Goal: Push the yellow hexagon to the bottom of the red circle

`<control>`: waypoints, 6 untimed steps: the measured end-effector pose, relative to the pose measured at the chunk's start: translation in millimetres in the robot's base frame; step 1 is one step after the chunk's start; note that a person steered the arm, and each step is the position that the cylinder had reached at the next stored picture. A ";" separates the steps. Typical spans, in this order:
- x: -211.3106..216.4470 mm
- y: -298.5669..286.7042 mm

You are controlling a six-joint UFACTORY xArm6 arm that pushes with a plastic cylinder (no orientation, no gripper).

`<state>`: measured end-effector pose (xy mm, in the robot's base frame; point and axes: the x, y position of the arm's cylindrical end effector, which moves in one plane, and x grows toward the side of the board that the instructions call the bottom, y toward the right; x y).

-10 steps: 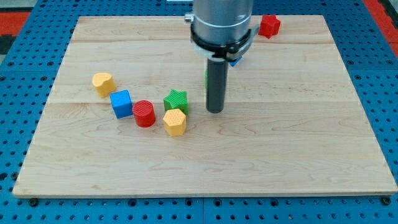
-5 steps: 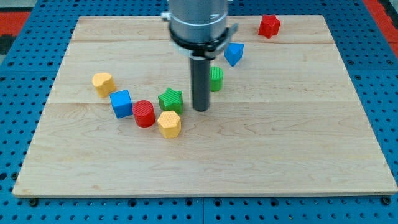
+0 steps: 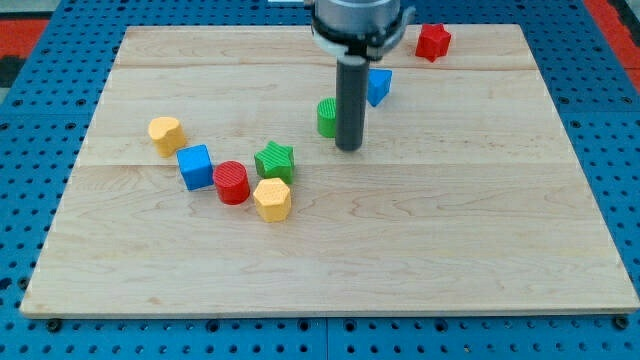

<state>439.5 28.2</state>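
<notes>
The yellow hexagon (image 3: pixel 272 199) lies on the wooden board, just right of and slightly below the red circle (image 3: pixel 232 182), almost touching it. A green star (image 3: pixel 275 160) sits directly above the hexagon. My tip (image 3: pixel 348 149) rests on the board well to the upper right of the hexagon, right of the green star. It stands next to a green cylinder (image 3: pixel 327 117) that the rod partly hides.
A blue cube (image 3: pixel 196 166) touches the red circle's left side. A second yellow block (image 3: pixel 166 133) lies further to the upper left. A blue block (image 3: pixel 378 86) sits behind the rod. A red star-like block (image 3: pixel 433 41) is near the board's top edge.
The hexagon was nudged slightly left toward the red circle, the green star shifting left too. My tip swung left, then pulled back up and right to beside the green cylinder.
</notes>
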 end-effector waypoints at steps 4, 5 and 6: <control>86.9 -100.2; 95.7 -159.2; 91.0 -125.8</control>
